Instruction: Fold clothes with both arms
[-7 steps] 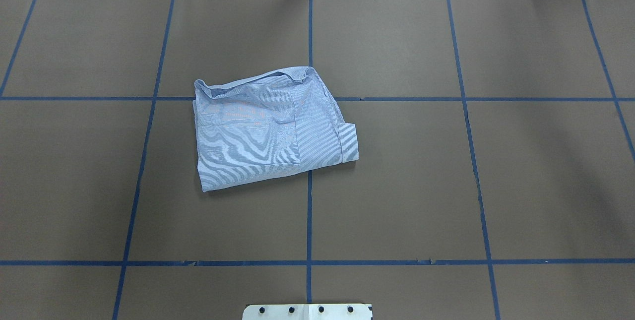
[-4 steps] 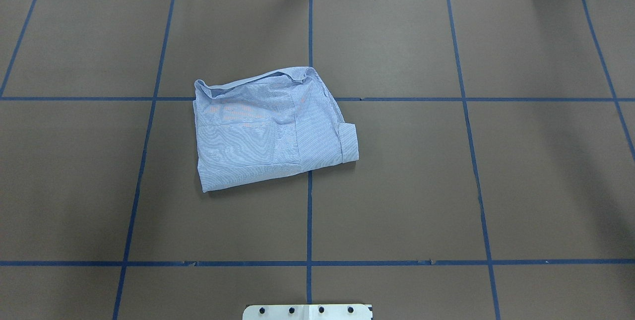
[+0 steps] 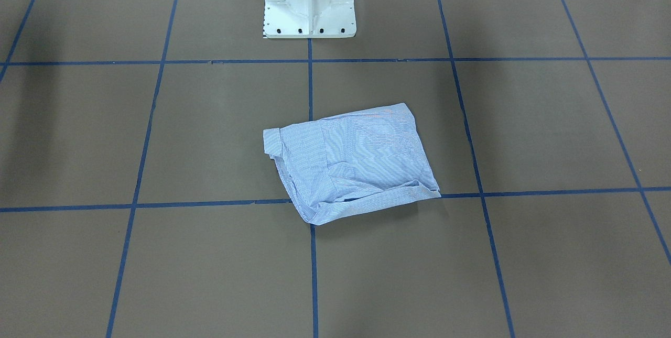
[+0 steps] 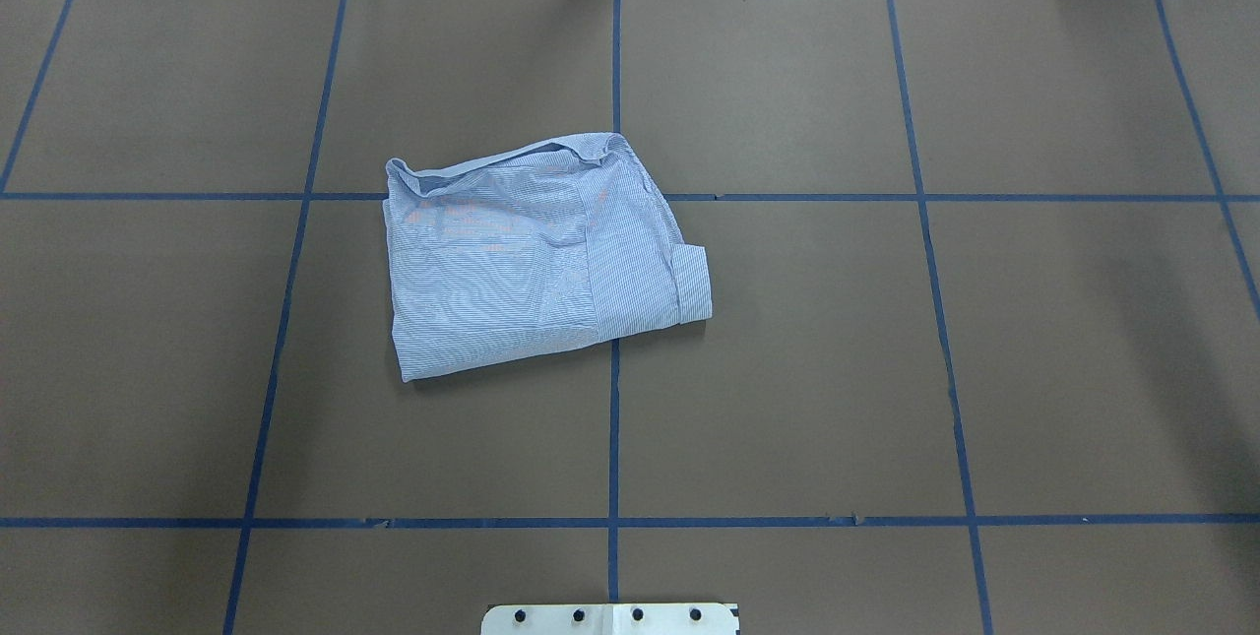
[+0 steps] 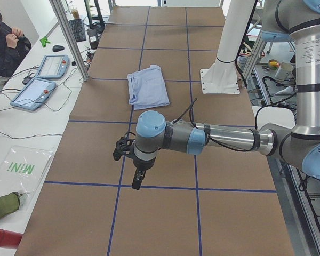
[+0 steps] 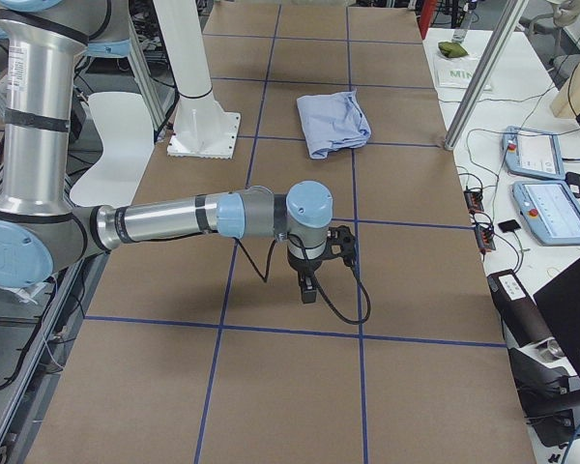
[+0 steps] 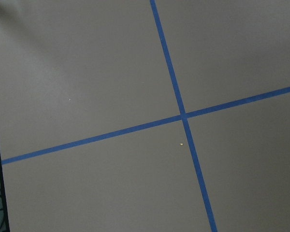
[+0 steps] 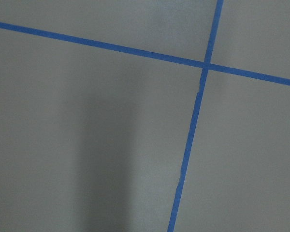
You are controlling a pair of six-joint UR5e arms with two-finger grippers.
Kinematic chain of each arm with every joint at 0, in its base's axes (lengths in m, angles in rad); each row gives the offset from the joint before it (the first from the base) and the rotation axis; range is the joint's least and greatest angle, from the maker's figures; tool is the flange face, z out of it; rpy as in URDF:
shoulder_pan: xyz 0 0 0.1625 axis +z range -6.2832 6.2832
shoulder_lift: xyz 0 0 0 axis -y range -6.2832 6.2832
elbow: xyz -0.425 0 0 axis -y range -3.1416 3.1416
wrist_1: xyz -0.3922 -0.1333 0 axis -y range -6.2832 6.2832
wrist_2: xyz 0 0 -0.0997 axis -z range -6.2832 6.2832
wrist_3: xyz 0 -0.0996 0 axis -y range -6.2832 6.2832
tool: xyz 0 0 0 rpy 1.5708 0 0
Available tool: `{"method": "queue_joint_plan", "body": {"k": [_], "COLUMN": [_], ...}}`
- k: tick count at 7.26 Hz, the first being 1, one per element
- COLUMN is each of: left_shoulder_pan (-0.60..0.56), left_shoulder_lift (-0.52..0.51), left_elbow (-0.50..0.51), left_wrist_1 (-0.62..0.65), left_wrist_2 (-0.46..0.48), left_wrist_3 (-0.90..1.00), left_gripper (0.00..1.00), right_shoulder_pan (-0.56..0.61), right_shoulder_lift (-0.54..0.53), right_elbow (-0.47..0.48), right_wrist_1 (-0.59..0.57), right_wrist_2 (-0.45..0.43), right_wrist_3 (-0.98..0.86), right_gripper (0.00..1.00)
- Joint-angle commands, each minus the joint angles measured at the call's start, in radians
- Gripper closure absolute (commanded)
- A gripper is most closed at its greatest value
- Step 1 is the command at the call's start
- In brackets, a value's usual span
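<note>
The light blue striped shirt (image 4: 532,251) lies folded into a rough rectangle on the brown table, left of centre, with one cuff sticking out at its right edge. It also shows in the front-facing view (image 3: 356,162) and in both side views (image 5: 147,88) (image 6: 333,121). No arm touches it. My left gripper (image 5: 137,178) hangs over bare table far from the shirt, towards the table's left end. My right gripper (image 6: 309,285) hangs over bare table towards the right end. I cannot tell whether either is open or shut. Both wrist views show table and tape, the left one also a cable past the table's edge.
Blue tape lines (image 4: 612,438) divide the brown table (image 4: 787,369) into squares. The white pedestal base (image 3: 309,8) stands at the robot's edge. A person (image 5: 5,40), tablets (image 5: 34,90) and cables lie on the side desk beyond the far edge.
</note>
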Motion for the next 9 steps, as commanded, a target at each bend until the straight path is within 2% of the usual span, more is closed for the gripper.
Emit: {"method": "queue_joint_plan", "body": {"k": [1, 2, 3, 4, 5, 9], "left_shoulder_pan": [0.003, 0.002, 0.0, 0.0, 0.0, 0.006], "left_shoulder_lift": [0.01, 0.011, 0.014, 0.028, 0.06, 0.112], "left_elbow": [-0.002, -0.005, -0.005, -0.016, -0.028, -0.033], "left_wrist_1": [0.001, 0.001, -0.004, -0.01, -0.007, -0.033], "left_wrist_2": [-0.006, -0.013, -0.111, -0.139, -0.136, -0.136], "left_wrist_3": [-0.009, -0.053, -0.065, -0.064, -0.056, -0.053], "left_gripper": [0.0, 0.0, 0.0, 0.0, 0.0, 0.0], "right_shoulder_pan": [0.0, 0.0, 0.0, 0.0, 0.004, 0.003], "right_shoulder_lift": [-0.026, -0.026, -0.016, -0.019, -0.029, -0.057], "right_elbow": [-0.014, -0.011, -0.008, -0.013, 0.012, 0.01], "right_wrist_1": [0.007, 0.017, 0.026, 0.038, 0.038, 0.038], "right_wrist_2": [0.0, 0.002, 0.002, -0.001, 0.0, 0.008], "right_wrist_3": [-0.005, -0.005, -0.005, -0.004, -0.002, 0.001], "right_gripper": [0.0, 0.0, 0.0, 0.0, 0.0, 0.0]}}
